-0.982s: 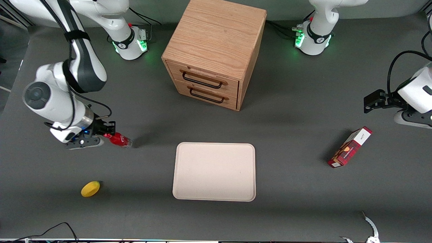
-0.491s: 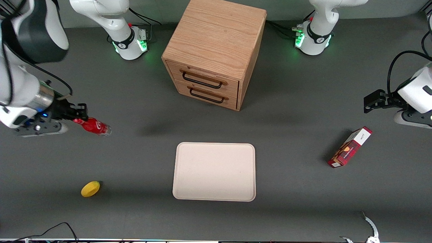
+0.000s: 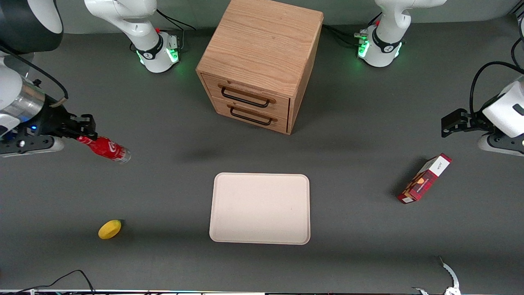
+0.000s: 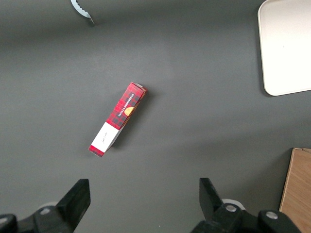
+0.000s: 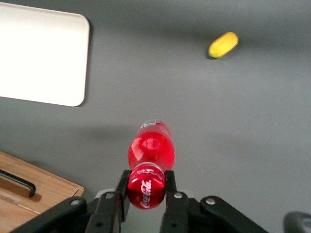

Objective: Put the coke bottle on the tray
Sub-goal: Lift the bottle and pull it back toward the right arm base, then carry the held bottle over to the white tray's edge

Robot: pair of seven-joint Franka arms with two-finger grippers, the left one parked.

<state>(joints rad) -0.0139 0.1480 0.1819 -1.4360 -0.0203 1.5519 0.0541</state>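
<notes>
My right gripper [image 3: 84,137] is shut on the cap end of the coke bottle [image 3: 105,149], a small red bottle with white script and a clear base, and holds it upright in the air well above the table at the working arm's end. In the right wrist view the fingers [image 5: 122,187] clamp the red cap of the bottle [image 5: 150,153], which hangs base-down. The cream-beige tray [image 3: 260,209] lies flat on the table in front of the wooden drawer cabinet, nearer the front camera; it also shows in the right wrist view [image 5: 41,60].
A wooden two-drawer cabinet [image 3: 260,61] stands at the table's middle. A yellow lemon [image 3: 109,229] lies nearer the front camera than the bottle. A red-and-white carton box [image 3: 424,178] lies toward the parked arm's end.
My gripper has lifted the bottle off the table and carried it straight up. The tray, lemon and carton have not moved.
</notes>
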